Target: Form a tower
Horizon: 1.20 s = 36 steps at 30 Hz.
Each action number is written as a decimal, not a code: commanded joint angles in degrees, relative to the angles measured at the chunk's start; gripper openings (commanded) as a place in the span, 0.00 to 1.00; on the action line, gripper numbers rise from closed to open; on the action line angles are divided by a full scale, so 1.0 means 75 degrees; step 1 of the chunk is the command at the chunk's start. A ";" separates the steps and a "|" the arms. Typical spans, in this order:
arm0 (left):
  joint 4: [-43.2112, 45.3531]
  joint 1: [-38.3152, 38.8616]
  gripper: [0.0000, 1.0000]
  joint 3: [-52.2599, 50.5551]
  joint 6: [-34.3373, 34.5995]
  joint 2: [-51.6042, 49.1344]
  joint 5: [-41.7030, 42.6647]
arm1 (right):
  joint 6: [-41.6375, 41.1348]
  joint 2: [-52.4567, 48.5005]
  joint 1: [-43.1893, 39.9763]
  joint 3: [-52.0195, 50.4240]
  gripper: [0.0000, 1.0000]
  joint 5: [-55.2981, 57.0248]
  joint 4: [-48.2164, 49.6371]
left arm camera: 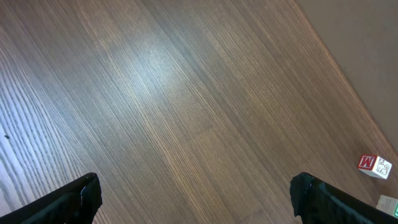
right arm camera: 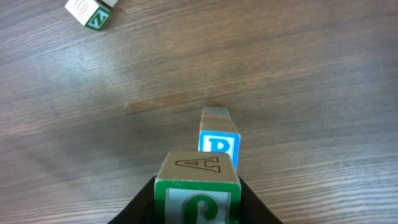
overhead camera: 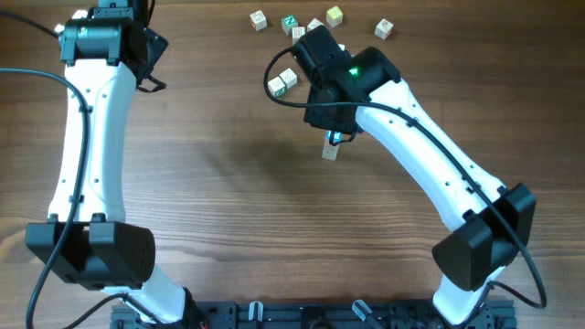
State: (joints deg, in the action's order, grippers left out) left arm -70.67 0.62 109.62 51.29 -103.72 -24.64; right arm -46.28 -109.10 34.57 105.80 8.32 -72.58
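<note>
My right gripper [right arm camera: 198,194] is shut on a wooden cube [right arm camera: 198,186] with a green lettered face and an "A" on top. Just beyond it stands the tower [right arm camera: 219,138], a narrow stack showing a blue "B" face. The held cube is close in front of the tower, and I cannot tell whether they touch. From overhead the right gripper [overhead camera: 336,137] hangs over the tower [overhead camera: 330,153] at mid-table. My left gripper [left arm camera: 196,194] is open over bare wood, near the far left edge [overhead camera: 151,59].
Several loose cubes lie along the far edge [overhead camera: 335,15], with two more together [overhead camera: 282,82] left of the right arm. A red "M" cube [left arm camera: 375,165] shows at the left wrist view's right edge. A green "Z" cube [right arm camera: 90,11] lies far left in the right wrist view.
</note>
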 commanded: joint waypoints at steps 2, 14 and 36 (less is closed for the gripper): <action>0.0000 -0.0020 1.00 0.0029 -0.0102 -0.0073 -0.0154 | -0.0659 -0.0122 -0.0009 -0.0047 0.19 -0.0242 -0.0073; 0.0000 -0.0020 1.00 0.0029 -0.0102 -0.0073 -0.0154 | -0.0629 -0.0286 -0.0012 -0.0452 0.20 -0.0265 -0.0230; 0.0000 -0.0020 1.00 0.0029 -0.0102 -0.0073 -0.0154 | -0.0632 -0.0286 -0.0020 -0.0554 0.27 -0.0055 0.0131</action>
State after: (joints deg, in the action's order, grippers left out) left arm -70.67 0.62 109.62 51.27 -103.72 -24.64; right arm -49.91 -110.52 34.57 102.02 6.87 -71.70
